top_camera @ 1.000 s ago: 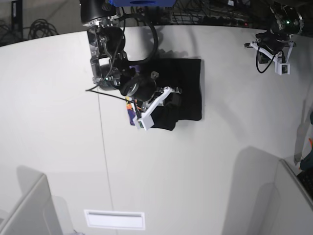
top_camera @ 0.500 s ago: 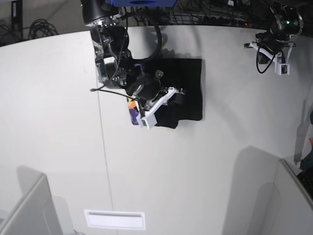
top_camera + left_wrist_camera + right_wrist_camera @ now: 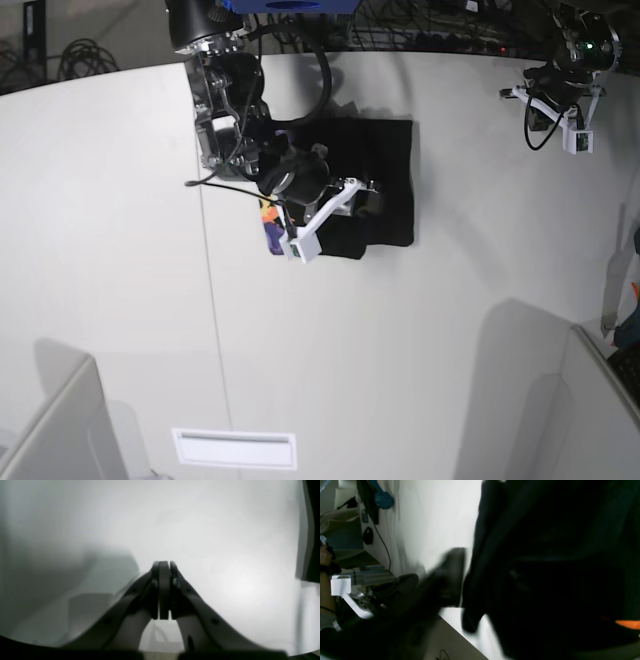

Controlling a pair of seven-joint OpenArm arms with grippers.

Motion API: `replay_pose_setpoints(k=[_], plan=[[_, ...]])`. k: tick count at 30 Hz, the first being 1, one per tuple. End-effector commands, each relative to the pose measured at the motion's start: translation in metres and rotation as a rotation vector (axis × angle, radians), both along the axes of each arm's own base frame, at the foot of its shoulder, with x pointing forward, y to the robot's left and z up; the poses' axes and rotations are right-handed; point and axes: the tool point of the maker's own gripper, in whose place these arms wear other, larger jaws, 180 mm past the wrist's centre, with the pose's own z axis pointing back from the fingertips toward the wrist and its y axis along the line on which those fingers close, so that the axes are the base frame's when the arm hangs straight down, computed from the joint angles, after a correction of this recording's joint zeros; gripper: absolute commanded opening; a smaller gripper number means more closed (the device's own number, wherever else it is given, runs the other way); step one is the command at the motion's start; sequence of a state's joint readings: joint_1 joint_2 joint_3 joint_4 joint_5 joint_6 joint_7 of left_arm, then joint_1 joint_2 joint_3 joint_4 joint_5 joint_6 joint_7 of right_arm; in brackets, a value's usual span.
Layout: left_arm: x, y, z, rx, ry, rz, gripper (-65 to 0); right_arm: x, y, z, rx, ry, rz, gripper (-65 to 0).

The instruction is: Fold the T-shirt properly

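White tabletop (image 3: 420, 340): one black T-shirt (image 3: 385, 180), folded, lying toward its far side, a scrap of orange print at its left edge. My right gripper (image 3: 368, 200) sits over it; it is slightly open. My left gripper (image 3: 163, 566): pressed together, empty, well apart.

We see the left gripper (image 3: 163, 590) with its jaws pressed together, nothing between them, above a pale, blurred table (image 3: 200, 525). A dark strip (we cannot tell what) runs down the right edge (image 3: 311, 530).
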State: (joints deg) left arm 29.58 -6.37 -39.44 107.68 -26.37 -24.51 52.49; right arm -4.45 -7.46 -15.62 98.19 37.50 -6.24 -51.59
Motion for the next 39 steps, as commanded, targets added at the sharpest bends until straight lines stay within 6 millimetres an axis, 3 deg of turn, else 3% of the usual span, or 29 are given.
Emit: replay_pose_setpoints(k=[1,3,7,13,16,19,24,28,30,32,33,39], plan=[[0.004,0.003,0.008,0.015,-0.028,-0.012,-65.0,0.007,0.006,0.014,0.035,-0.037,-0.001,-35.0],[0.004,0.003,0.008,0.015,-0.028,-0.012,-65.0,0.006,0.007,0.015,0.034,-0.034,0.006,-28.4],[0.004,0.004,0.008,0.016,-0.029,-0.011,-65.0,0.000,0.026,0.019,0.032,-0.052,0.077,-28.1],[0.004,0.008,0.009,0.022,-0.030,-0.002,-65.0,-0.014,0.064,0.005,-0.017,-0.037,0.242,-28.1],[0.003,0.021,0.015,0.043,-0.046,0.033,-65.0,-0.025,0.088,0.017,-0.032,-0.097,0.355,-28.1],[0.006,0.035,0.024,0.066,-0.071,0.073,-65.0,-0.036,0.107,0.045,0.014,-0.162,0.441,-28.1],[0.005,0.046,0.030,0.088,-0.081,0.088,-65.0,-0.045,0.105,0.066,0.024,-0.138,0.462,-28.1],[0.005,0.033,0.026,0.076,-0.072,0.005,-65.0,-0.037,0.086,0.072,0.005,-0.205,0.428,-30.5],[0.001,0.024,0.022,0.067,-0.033,-0.060,-65.0,-0.031,0.071,0.071,-0.010,-0.245,0.392,-40.4],[0.007,0.009,0.022,0.031,-0.041,-0.125,-65.0,-0.020,0.050,0.069,-0.021,-0.280,0.322,-60.2],[0.008,0.002,0.023,0.003,-0.049,-0.157,-65.0,-0.014,0.037,0.066,-0.026,-0.288,0.278,-65.0],[0.031,-0.042,0.051,-0.268,-0.232,-0.199,-65.0,0.012,-0.048,0.036,-0.083,-0.263,-0.017,-65.0]])
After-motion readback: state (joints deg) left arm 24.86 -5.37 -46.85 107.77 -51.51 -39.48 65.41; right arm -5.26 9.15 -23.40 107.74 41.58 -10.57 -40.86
